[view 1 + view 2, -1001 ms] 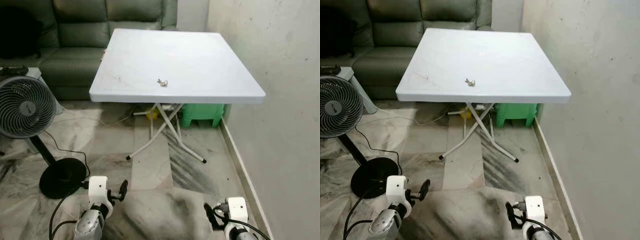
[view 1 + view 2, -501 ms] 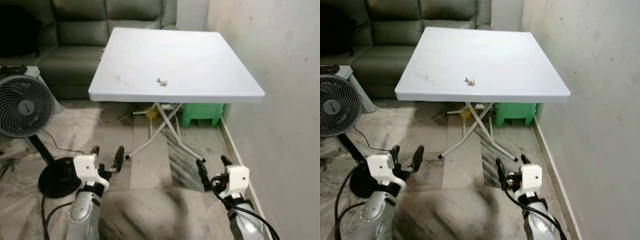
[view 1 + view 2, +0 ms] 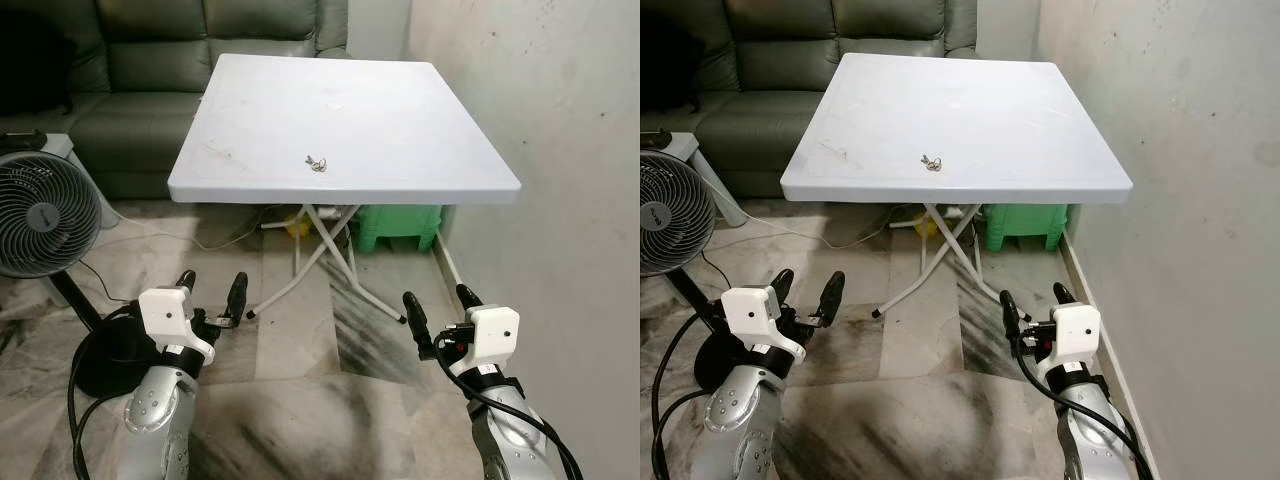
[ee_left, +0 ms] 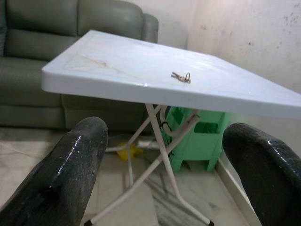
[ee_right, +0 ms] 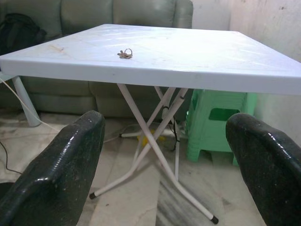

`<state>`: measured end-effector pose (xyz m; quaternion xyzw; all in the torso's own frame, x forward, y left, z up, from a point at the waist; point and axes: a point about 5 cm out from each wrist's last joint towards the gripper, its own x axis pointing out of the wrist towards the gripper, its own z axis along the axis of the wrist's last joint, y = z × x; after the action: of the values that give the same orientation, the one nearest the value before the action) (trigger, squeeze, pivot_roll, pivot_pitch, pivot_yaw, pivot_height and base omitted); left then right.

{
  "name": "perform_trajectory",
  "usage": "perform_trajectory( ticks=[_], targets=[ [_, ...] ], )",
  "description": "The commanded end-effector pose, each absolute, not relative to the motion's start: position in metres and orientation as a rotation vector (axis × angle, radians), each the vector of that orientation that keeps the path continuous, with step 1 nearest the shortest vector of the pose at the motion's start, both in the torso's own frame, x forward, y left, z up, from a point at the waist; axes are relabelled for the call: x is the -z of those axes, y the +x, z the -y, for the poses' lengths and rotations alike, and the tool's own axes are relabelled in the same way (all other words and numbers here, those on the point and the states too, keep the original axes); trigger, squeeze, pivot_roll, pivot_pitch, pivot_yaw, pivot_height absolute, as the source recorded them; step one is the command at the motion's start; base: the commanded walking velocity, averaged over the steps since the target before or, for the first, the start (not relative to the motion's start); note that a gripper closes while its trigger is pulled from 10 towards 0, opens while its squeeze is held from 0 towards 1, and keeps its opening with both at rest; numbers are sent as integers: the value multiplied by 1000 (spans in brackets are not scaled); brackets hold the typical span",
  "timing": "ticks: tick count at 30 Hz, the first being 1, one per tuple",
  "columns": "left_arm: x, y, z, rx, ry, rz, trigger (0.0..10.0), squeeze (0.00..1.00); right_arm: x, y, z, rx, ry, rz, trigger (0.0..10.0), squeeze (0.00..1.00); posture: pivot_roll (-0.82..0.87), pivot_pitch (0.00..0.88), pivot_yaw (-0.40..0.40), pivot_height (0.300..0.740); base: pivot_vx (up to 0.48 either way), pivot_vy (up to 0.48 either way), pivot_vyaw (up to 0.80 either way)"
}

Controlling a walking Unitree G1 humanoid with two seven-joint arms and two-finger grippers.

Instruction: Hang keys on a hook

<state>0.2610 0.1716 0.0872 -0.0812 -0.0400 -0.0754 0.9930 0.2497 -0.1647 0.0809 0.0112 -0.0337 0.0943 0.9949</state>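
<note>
Your small metal keys point(image 3: 317, 163) lie near the front edge of the square white plastic table point(image 3: 400, 130), which stands on crossed white tube legs. Your left end effector point(image 3: 211, 298) and right end effector point(image 3: 441, 317) hover just above table height in front of the table, both released, fingers spread.

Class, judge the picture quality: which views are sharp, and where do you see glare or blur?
Head views: sharp; keys crisp on the white table, which is bright but keeps its detail. Left wrist view: keys clear, near fingers soft and glossy. Right wrist view: same, with highlights on the fingers.
</note>
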Motion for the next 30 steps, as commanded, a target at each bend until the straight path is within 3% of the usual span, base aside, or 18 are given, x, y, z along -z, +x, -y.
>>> perform_trajectory(
  ticks=[1,18,24,30],
  targets=[
    [-91,261,-172,154,-145,74,10000,0,-85,249,163,-195,21,67,10000,0,-44,0,-12,740,319,0,0],
    [-96,263,-166,165,-140,54,10000,0,-85,249,162,-218,-13,43,10000,0,-40,0,-12,740,336,0,0],
    [-96,263,-164,173,-135,50,10000,0,-85,249,161,-226,-6,42,10000,0,-41,0,-13,740,337,0,799],
    [-97,263,-163,177,-134,49,10000,0,-86,250,162,-222,11,46,10000,0,-39,0,-13,740,338,0,0]
  ],
)
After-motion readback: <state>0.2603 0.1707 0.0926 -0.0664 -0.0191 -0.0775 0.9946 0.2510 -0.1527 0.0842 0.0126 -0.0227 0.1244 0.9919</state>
